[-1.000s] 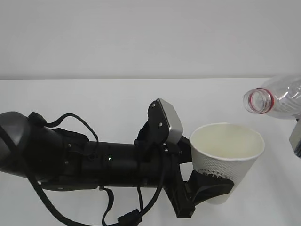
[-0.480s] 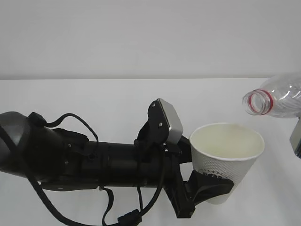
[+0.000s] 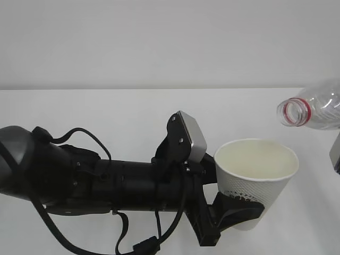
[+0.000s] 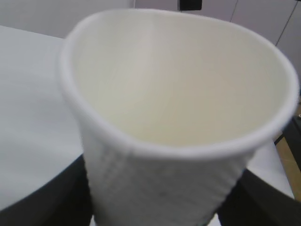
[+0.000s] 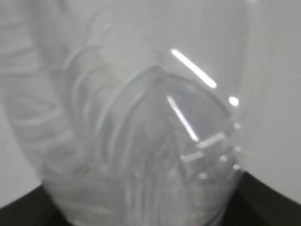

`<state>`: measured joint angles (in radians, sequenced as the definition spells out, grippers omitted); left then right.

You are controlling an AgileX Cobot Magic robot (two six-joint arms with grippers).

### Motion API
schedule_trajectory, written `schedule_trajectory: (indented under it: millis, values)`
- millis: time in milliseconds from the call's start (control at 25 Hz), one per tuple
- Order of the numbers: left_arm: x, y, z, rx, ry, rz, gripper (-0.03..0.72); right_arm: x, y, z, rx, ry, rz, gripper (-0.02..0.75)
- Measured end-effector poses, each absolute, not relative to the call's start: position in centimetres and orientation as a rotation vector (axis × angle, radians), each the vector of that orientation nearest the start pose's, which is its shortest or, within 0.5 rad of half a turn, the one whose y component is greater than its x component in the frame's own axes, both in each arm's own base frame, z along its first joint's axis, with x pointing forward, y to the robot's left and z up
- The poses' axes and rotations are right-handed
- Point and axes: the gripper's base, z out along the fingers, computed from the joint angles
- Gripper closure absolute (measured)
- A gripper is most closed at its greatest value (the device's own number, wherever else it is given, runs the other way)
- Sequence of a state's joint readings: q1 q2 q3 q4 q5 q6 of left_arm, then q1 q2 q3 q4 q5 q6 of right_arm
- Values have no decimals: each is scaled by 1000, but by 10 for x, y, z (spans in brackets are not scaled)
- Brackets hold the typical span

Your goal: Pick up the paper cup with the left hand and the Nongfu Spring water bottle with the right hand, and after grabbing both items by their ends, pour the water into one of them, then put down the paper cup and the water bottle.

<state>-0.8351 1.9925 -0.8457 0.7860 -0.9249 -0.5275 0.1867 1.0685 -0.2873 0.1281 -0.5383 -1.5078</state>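
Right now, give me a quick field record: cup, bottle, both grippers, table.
cup: paper cup, upright, held off the table, inside looks dry and empty
left gripper: left hand closed around the cup's lower part
bottle: Nongfu Spring water bottle, uncapped, tipped on its side, mouth with red ring facing the cup, above and to the right of the cup rim, not touching it
right gripper: clamped on the bottle's base end per the wrist view; fingers barely visible
water: no stream visible
table: white table
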Motion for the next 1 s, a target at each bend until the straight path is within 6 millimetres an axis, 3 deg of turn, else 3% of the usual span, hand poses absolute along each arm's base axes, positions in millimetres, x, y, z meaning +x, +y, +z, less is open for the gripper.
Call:
schedule_trajectory:
  millis: [1000]
  values:
    - [206,-305,134,1194,1577,-1111,169,192,30,234,-1291,1266,-995,243]
